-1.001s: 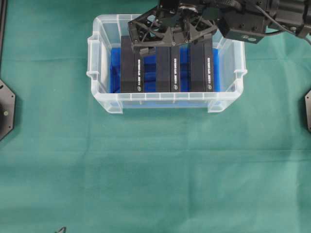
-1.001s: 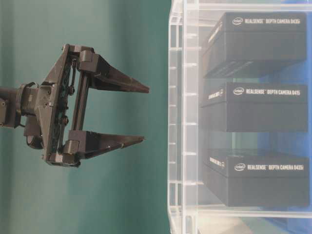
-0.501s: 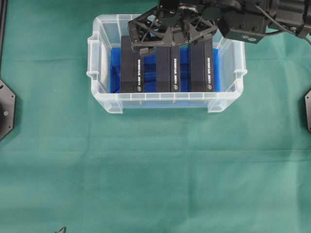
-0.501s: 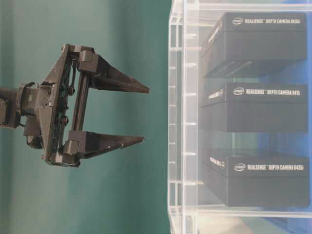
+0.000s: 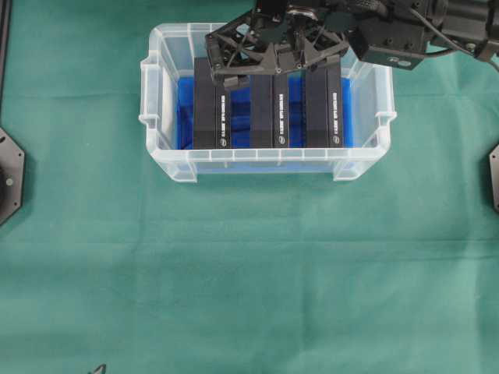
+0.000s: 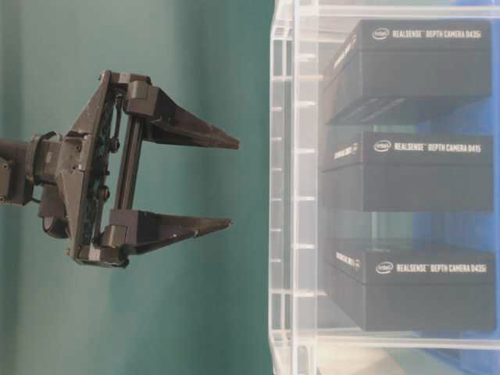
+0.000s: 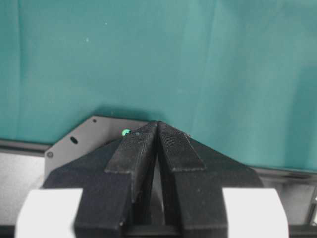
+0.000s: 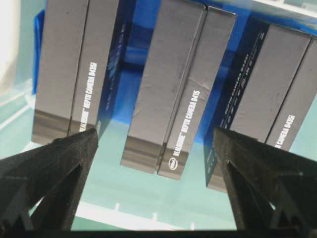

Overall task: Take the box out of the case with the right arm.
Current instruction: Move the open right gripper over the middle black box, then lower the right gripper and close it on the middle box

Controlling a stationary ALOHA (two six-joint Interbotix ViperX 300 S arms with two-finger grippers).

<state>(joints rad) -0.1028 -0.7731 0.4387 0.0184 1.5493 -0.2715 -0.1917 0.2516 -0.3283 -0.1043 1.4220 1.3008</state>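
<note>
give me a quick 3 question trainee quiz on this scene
1. How many black boxes stand in the case?
2. True or false: the left gripper has its jaws spread wide.
3. Which box lies between the open jaws of the right gripper in its wrist view? A) left B) middle C) right

Key
1. Three, side by side on the blue lining.
2. False; its jaws are shut, tips together.
3. B, the middle box.
</note>
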